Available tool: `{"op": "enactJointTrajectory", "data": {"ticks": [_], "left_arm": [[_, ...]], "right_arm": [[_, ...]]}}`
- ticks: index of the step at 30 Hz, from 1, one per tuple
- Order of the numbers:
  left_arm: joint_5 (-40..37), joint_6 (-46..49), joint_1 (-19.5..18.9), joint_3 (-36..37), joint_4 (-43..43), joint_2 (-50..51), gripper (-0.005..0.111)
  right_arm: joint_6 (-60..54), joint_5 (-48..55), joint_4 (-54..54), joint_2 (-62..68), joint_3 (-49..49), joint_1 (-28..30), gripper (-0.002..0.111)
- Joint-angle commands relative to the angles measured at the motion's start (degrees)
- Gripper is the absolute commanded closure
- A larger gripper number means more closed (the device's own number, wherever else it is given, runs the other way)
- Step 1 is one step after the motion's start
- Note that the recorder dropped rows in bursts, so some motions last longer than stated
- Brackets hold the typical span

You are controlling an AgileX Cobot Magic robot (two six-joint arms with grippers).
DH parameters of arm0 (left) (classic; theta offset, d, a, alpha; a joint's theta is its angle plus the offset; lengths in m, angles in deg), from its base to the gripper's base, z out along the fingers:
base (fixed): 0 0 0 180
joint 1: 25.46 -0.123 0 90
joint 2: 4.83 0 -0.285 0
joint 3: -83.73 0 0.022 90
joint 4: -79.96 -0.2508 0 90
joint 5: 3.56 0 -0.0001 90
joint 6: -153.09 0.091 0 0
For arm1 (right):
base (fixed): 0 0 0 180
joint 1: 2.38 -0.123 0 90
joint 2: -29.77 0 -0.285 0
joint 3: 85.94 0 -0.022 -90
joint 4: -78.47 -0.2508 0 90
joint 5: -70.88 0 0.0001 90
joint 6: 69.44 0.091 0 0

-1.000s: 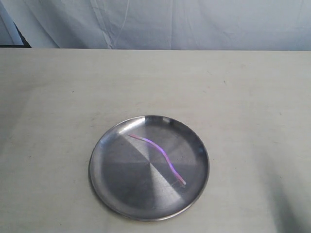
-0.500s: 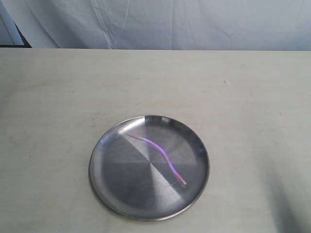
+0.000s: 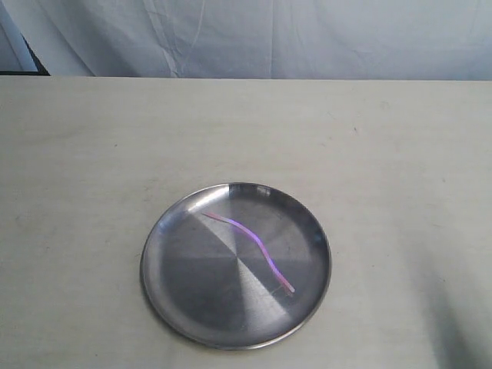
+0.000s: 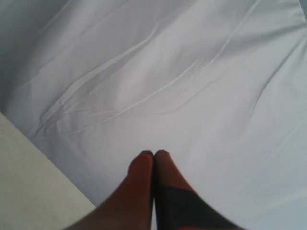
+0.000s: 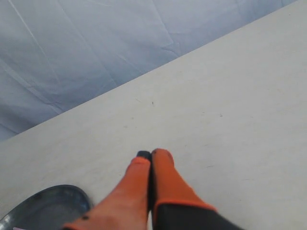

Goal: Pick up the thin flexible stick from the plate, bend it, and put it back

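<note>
The round steel plate [image 3: 177,300] lies on the table in the exterior view. Across its middle rests the thin pink-purple stick [image 3: 257,244], wavy, running from upper left to lower right. Neither arm shows in the exterior view. My left gripper [image 4: 154,153] is shut with nothing in it and faces the white cloth. My right gripper [image 5: 150,153] is shut and empty above the bare table. A piece of the plate's rim [image 5: 45,199] shows beside it in the right wrist view.
A white cloth backdrop [image 3: 307,38] hangs behind the far table edge. The pale tabletop [image 3: 84,154] surrounds the plate on all sides. A dark object [image 3: 31,61] sits at the far left corner.
</note>
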Motion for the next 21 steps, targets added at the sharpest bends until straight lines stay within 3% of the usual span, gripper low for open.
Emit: {"op": "enactJointTrajectory", "data": {"ticks": [1,6,16,19,21], "left_arm": [[0.51,-7.86,-1.18,5.11,0.93,-3.85,0.107],[0.23,-7.86,1.40,10.61,10.68,-7.33,0.107],[-8.03,-7.86,7.63,10.69,26.77,-7.74,0.107],[-13.20,-6.77,9.55,10.69,26.87,-7.74,0.107],[-16.69,-0.60,10.42,10.69,25.06,-7.74,0.107]], "right_arm": [[-0.05,-0.12,0.04,-0.33,0.15,0.37,0.109],[-0.05,-0.12,0.04,-0.33,0.15,0.37,0.109],[-0.05,-0.07,0.18,-0.33,0.15,0.37,0.109],[-0.05,-0.07,0.18,-0.33,0.15,0.37,0.109],[-0.05,-0.07,0.18,-0.33,0.15,0.37,0.109]]}}
